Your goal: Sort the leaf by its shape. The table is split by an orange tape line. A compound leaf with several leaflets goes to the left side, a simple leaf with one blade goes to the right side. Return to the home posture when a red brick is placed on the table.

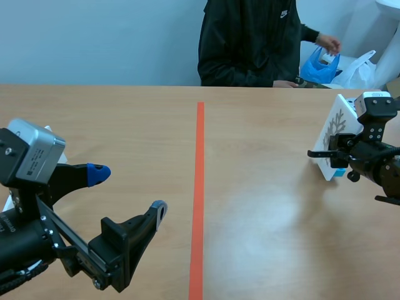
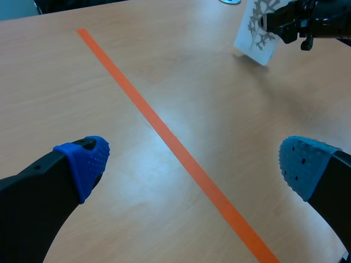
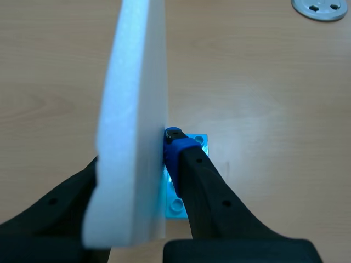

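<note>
We saw the right gripper [image 1: 335,156] clenched on a white card [image 1: 333,134], one finger on each face. The card was well to the right of the tape line [image 1: 199,187], near the table's [image 1: 125,119] right edge. It stood on edge and leaned a little, and its printed face showed a grey, branching leaf [image 1: 337,123]. From the right wrist camera we looked along the thick edge of the card [image 3: 134,109]. The blue pad [image 3: 174,143] of one finger pressed its side, and the other finger was mostly hidden behind it. A light blue brick [image 3: 189,178] lay at the card's foot, under that finger. We could not tell whether the brick rested on the table or hung just above it. A round grey disc [image 3: 323,8] lay on the table farther ahead.

The left gripper [image 1: 129,190] hung released on the left side of the line, its blue pads [image 2: 88,161] wide apart over bare wood with nothing between them.

Across the table a person [image 1: 250,44] sat with a hand [image 1: 329,44] in a blue bag [image 1: 315,69], beside a white bag [image 1: 359,70].
</note>
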Controlling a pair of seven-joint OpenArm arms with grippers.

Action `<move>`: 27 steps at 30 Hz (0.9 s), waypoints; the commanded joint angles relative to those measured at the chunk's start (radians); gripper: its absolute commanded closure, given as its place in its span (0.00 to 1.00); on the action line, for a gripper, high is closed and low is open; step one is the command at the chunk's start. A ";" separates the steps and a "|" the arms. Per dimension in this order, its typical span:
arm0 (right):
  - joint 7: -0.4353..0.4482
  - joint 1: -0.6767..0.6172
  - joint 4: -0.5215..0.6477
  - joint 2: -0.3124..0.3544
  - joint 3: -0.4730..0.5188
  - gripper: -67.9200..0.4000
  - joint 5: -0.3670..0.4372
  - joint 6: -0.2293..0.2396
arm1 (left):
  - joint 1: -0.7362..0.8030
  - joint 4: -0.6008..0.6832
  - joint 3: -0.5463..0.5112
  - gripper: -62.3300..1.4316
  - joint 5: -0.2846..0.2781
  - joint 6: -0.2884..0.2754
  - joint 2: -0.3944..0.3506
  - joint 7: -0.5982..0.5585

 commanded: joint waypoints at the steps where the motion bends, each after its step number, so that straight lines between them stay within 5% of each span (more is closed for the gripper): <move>1: 0.022 0.010 0.029 0.014 0.013 0.90 0.011 -0.001 | 0.005 0.019 -0.002 0.00 -0.007 0.002 0.000 -0.014; 9: 0.026 0.008 0.029 0.014 0.013 0.85 0.011 -0.001 | 0.005 0.019 -0.002 0.00 -0.007 0.002 0.000 -0.014; 19: 0.057 0.008 0.047 0.019 0.023 0.51 0.011 0.000 | 0.005 0.019 -0.002 0.00 -0.007 0.002 0.000 -0.014; 27: 0.035 -0.003 0.175 0.048 0.057 0.31 0.041 0.022 | 0.005 0.019 -0.002 0.00 -0.007 0.002 0.000 -0.014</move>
